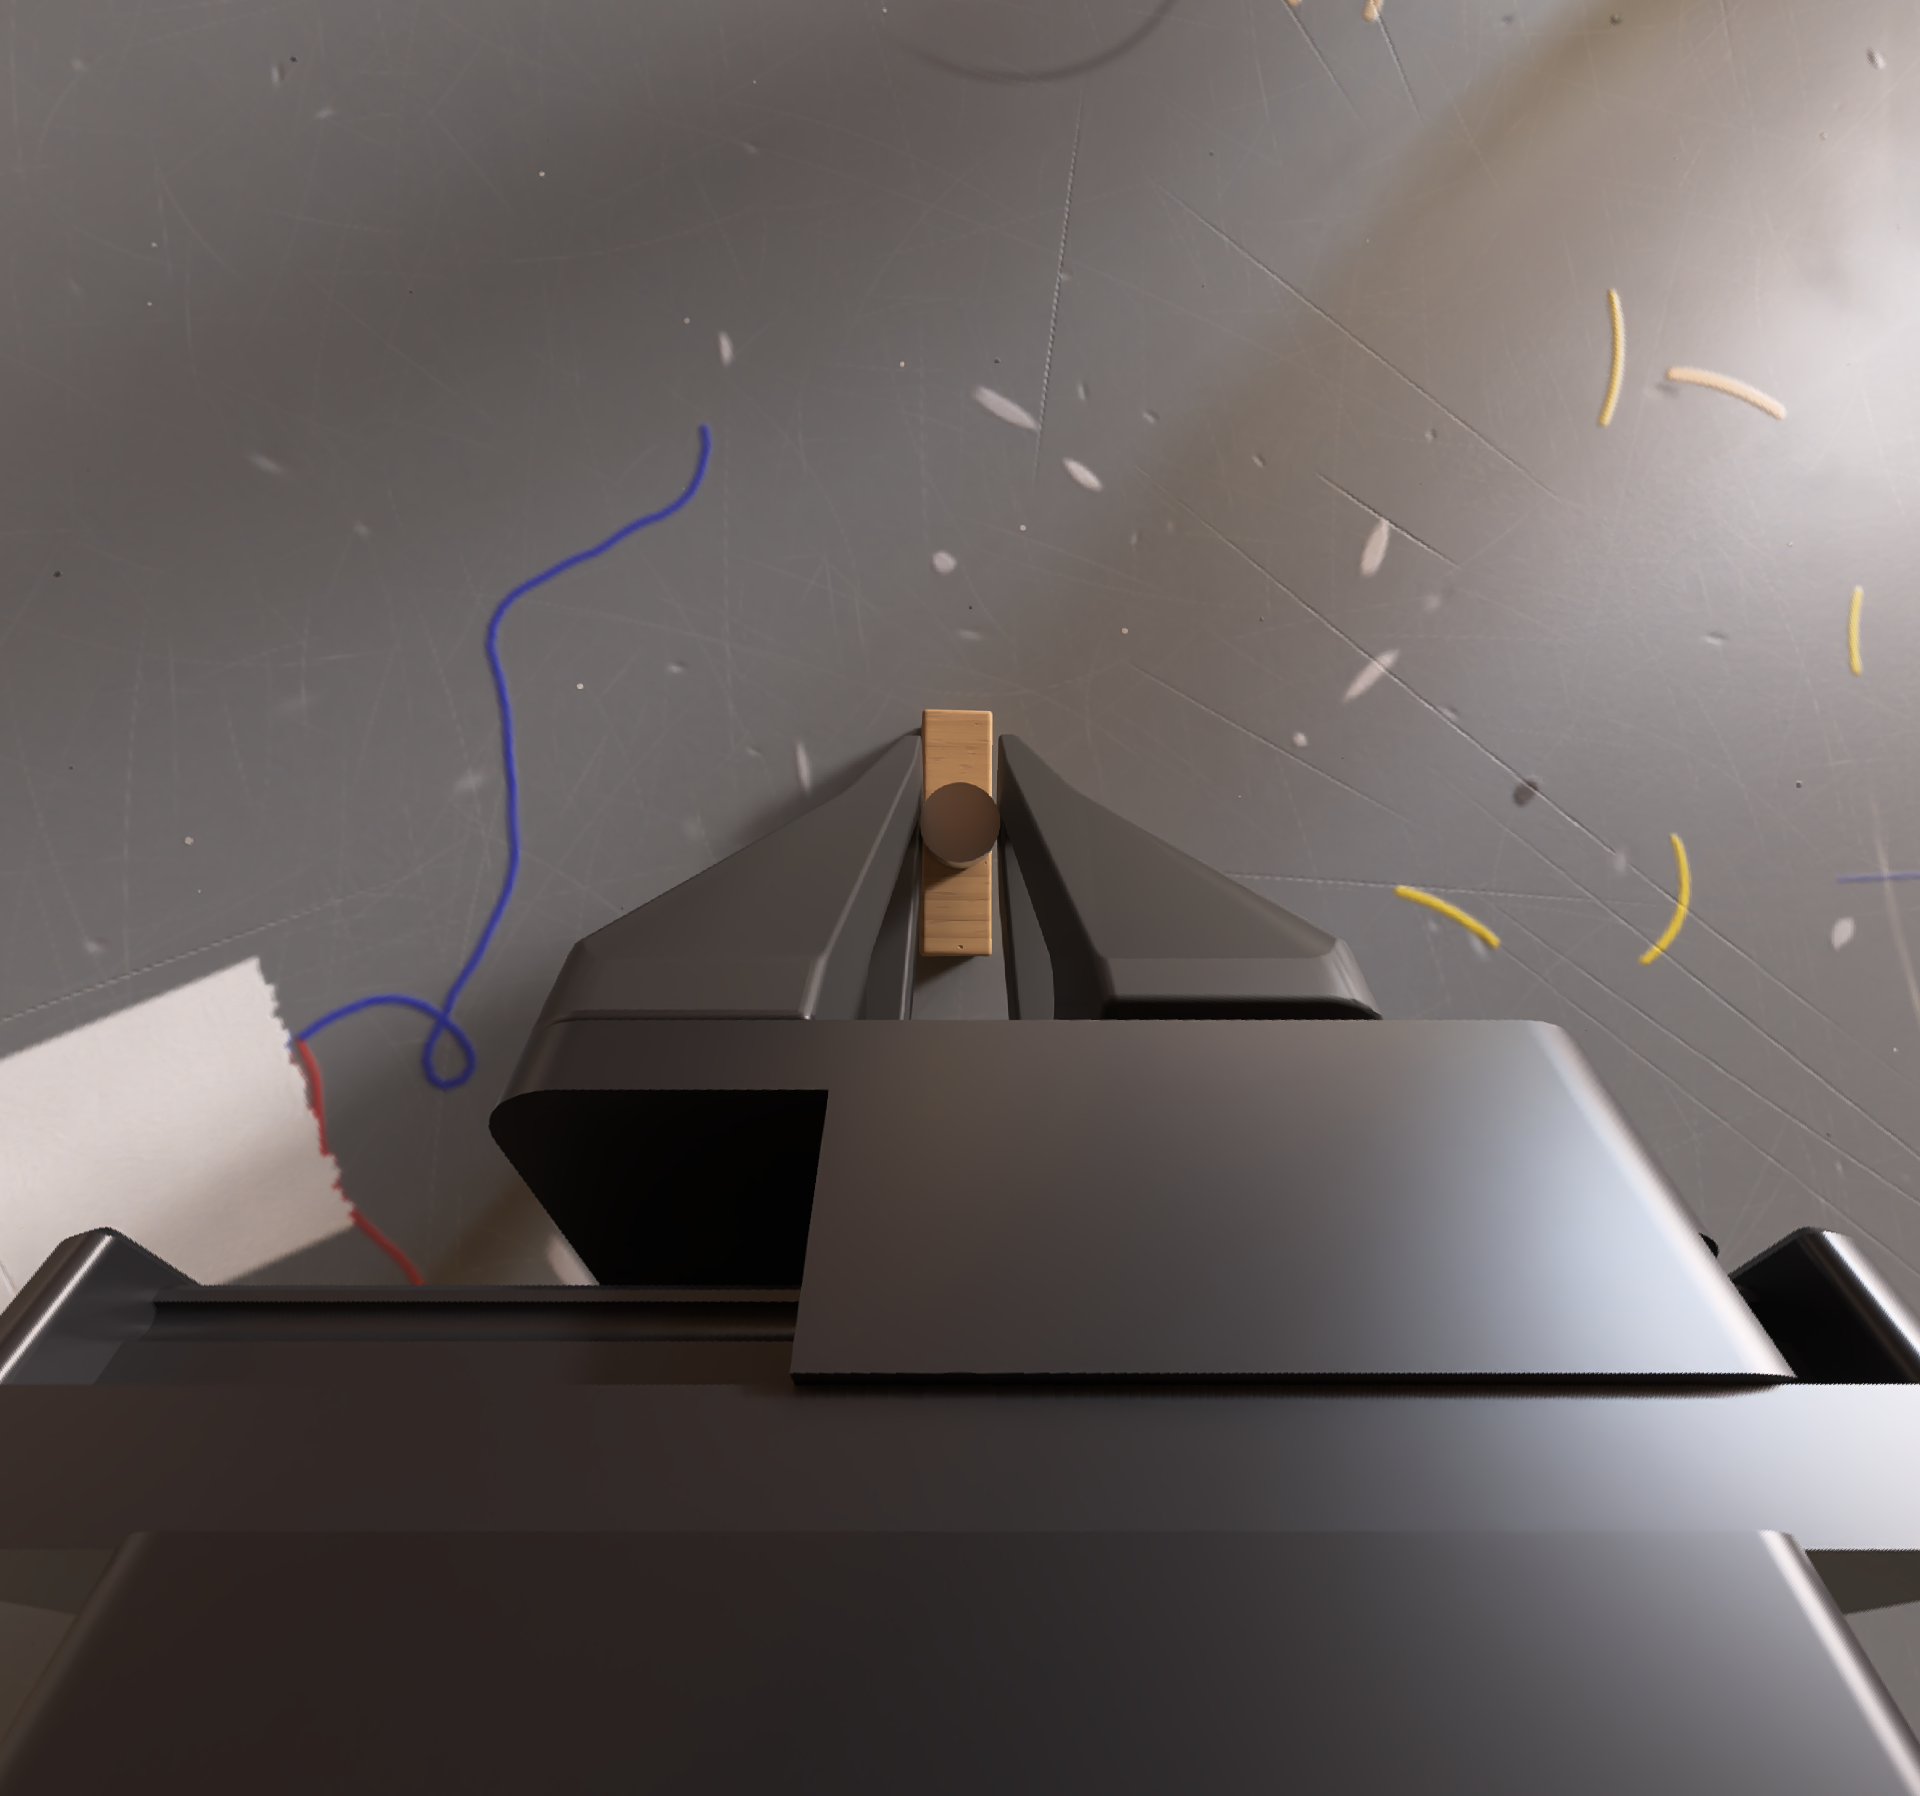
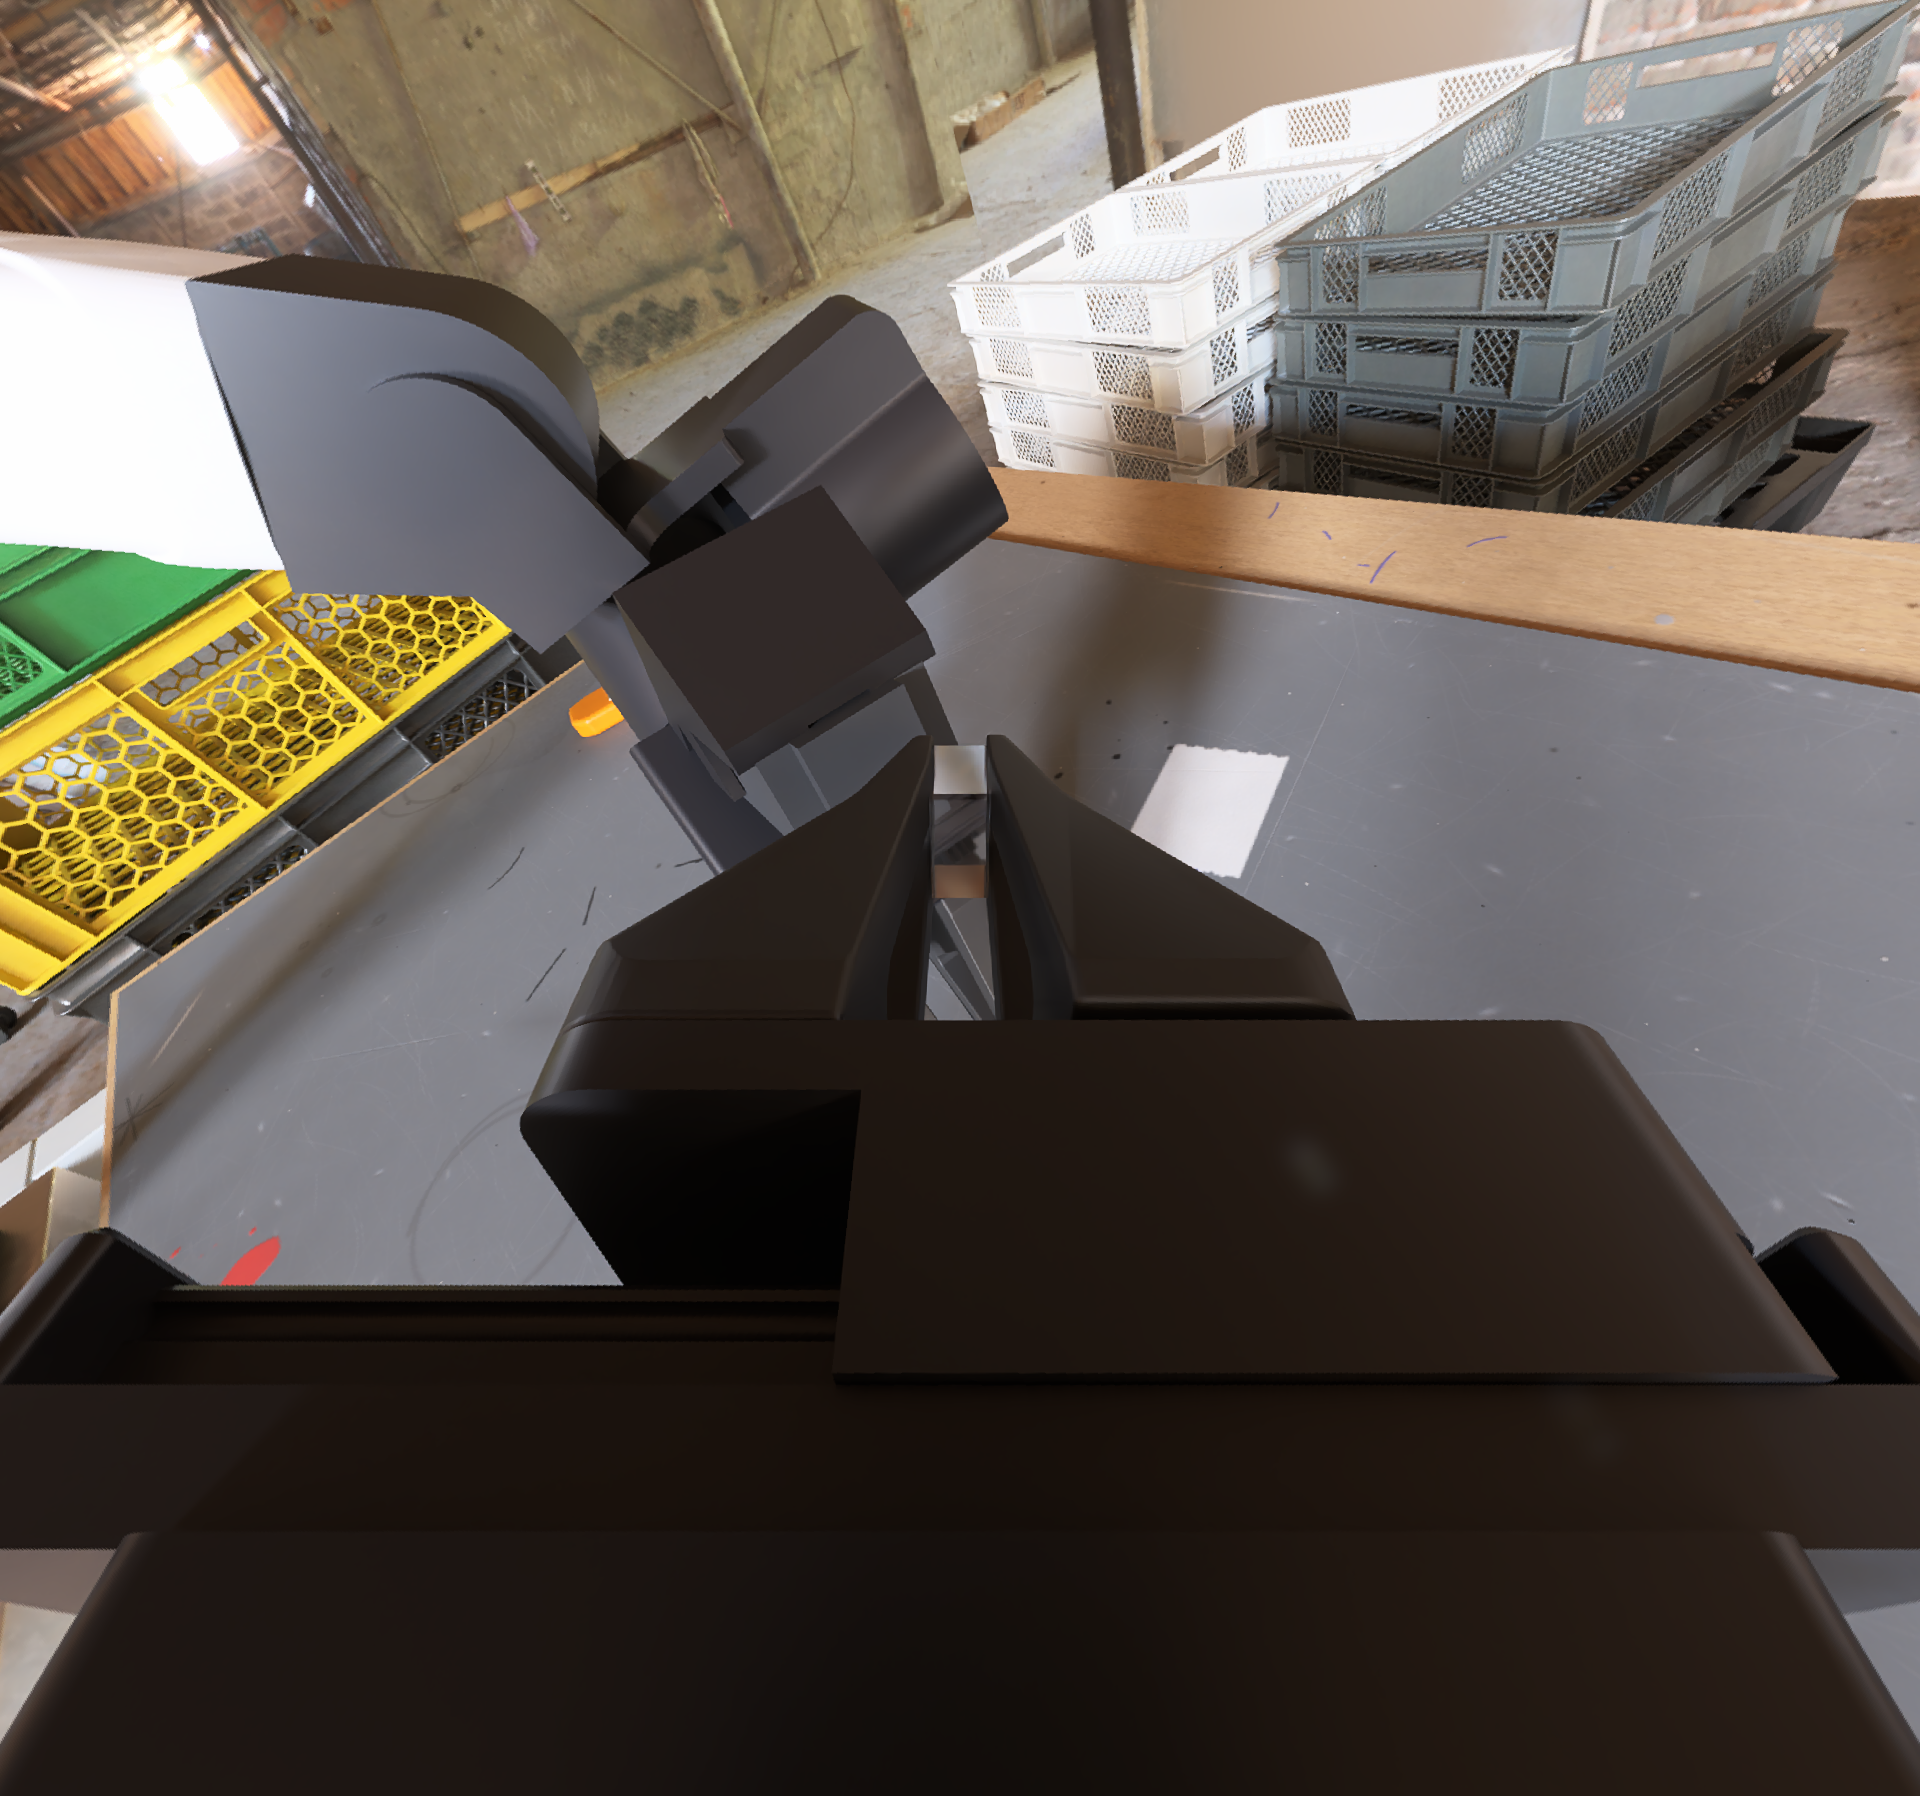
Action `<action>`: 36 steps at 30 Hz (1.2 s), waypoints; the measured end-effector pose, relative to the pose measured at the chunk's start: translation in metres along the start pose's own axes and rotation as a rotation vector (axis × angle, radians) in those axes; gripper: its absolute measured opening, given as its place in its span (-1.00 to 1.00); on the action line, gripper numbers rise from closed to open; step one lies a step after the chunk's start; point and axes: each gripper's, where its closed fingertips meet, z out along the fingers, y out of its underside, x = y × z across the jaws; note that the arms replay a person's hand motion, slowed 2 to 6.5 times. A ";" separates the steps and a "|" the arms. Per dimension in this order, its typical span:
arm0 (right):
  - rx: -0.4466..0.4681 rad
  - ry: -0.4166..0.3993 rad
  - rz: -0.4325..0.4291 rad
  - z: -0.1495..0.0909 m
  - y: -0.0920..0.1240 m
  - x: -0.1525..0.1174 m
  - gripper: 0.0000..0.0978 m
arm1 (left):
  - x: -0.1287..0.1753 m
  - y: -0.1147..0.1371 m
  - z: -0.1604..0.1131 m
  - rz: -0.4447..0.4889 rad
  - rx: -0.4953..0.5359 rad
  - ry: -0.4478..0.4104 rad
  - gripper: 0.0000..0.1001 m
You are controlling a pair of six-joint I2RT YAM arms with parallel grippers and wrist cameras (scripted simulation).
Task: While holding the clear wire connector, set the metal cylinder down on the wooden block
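Nearest the lens in both wrist views: the black gripper bodies, filling the lower halves. Beyond them, the gray scratched tabletop (image 1: pixel 416 292), w/ a wooden edge rail (image 2: pixel 1455 551) along its far side in the right wrist view; stacked gray crates (image 2: pixel 1610 292), white crates (image 2: pixel 1143 323) and yellow crates (image 2: pixel 208 790) off the table. The left arm (image 2: pixel 499 437) leans in from the left of the right wrist view. Left gripper (image 1: pixel 958 821) points straight down, jaws narrow, pinched on the metal cylinder (image 1: pixel 959 821), seen end-on. Wooden block (image 1: pixel 957 759) lies directly beneath, lengthwise btwn the fingers; can't tell if the cyl. touches it yet. Right gripper (image 2: pixel 958 811) is clamped on the clear wire connector (image 2: pixel 958 775), held above the table near the left arm. Smaller bits: white paper scrap (image 1: pixel 145 1123), blue thread (image 1: pixel 499 707), yellow fibers (image 1: pixel 1610 354). Judgement: placement step, nearly done. Do it well by lowering straight until the cyl. seats, opening only slightly so the fingers don't nudge the narrow block, keeping the right grip firm.
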 end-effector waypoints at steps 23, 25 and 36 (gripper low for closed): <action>-0.008 -0.006 0.004 0.001 0.002 -0.001 -0.83 | -0.001 -0.004 -0.003 0.059 0.027 -0.047 -0.61; -0.009 -0.008 0.005 0.001 0.002 -0.001 -0.83 | -0.002 -0.007 -0.008 0.066 0.047 -0.068 -0.61; -0.025 -0.037 0.025 0.005 0.006 -0.004 -0.83 | -0.019 -0.016 -0.063 0.082 0.246 -0.324 -0.62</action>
